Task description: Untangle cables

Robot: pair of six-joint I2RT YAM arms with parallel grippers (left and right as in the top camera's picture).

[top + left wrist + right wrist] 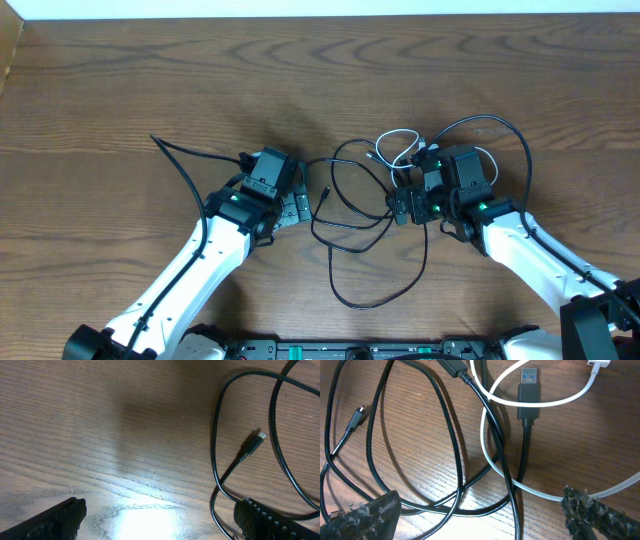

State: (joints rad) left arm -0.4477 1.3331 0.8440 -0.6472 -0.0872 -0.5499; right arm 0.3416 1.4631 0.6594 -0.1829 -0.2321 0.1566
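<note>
The wooden tabletop (100, 100) fills my overhead view, with the left arm (190, 270) and the right arm (530, 255) both reaching in from the near edge toward its middle. My left end effector (290, 205) sits low over the wood with its jaws spread wide and nothing in them; from its wrist camera I see bare grain between the fingers. My right end effector (415, 210) is likewise wide open and empty, poised just above the tangle. The long black cable (380, 303) lies between the two arms in several overlapping loops, the biggest sagging toward me, and one strand runs close beside the left end effector's right finger (265, 520). The shorter white cable (400, 135) curls in a smaller loop at the far side of the right end effector, and in the right wrist view it crosses over and under black strands. The black USB plug with a blue insert (529, 390) lies under a white strand. The small black plug (252, 445) rests flat inside a black loop, touching nothing else.
</note>
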